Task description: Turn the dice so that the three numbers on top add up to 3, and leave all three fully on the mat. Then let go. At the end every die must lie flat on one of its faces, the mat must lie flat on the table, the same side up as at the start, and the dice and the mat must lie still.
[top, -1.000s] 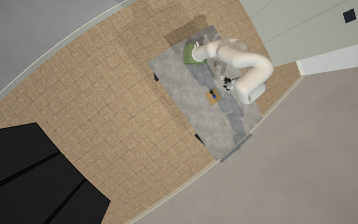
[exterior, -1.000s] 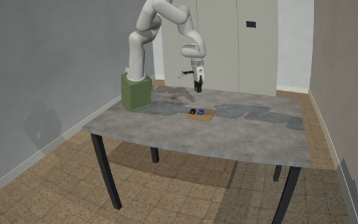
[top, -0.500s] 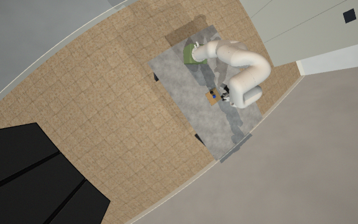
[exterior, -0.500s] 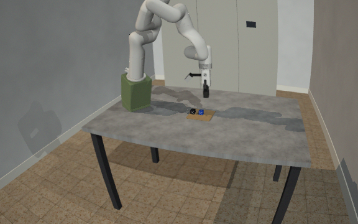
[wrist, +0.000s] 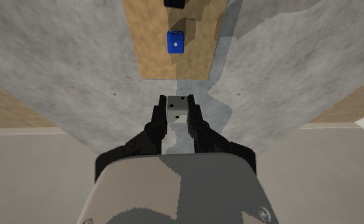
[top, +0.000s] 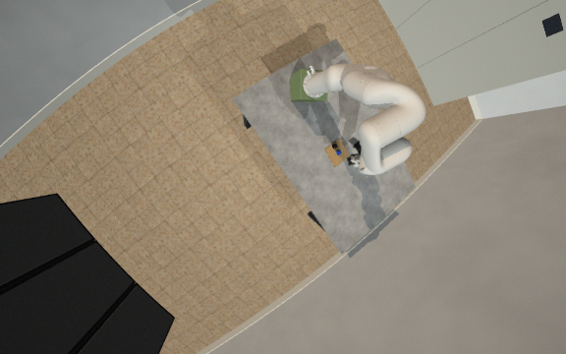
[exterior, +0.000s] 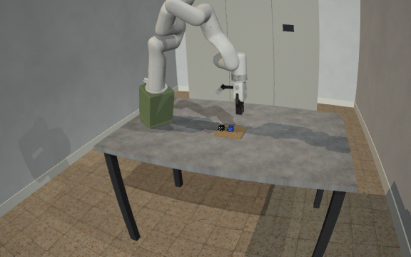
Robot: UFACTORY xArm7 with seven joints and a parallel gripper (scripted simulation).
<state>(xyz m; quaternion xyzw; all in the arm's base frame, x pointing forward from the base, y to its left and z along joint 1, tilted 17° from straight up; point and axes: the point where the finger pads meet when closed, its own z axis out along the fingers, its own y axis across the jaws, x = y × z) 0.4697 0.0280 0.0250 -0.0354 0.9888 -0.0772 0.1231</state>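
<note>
The claw [wrist: 177, 116] is clenched on a pale grey die [wrist: 176, 109], which sits between the two black fingers with small dark pips visible on its facing side. In the exterior view the claw [exterior: 239, 108] hangs above the worktop [exterior: 262, 157], pointing straight down, raised well off the surface and just beyond the far edge of the tan mat [exterior: 235, 133].

The mat [wrist: 150, 45] lies flat on the grey worktop [wrist: 63, 75]. On the mat rests a blue die [wrist: 175, 41] with a single white pip on its upper face; a black die [wrist: 174, 3] sits just past it, cut off by the frame's upper edge in the wrist view. In the exterior view the black die [exterior: 221, 128] and blue die [exterior: 230, 128] stand side by side near the mat's far-left corner, close together.

The arm rises from a green pedestal [exterior: 153, 111] at the worktop's far-left corner, well apart from the mat. From the top view the mat [top: 334, 156] lies just beside the wrist.
</note>
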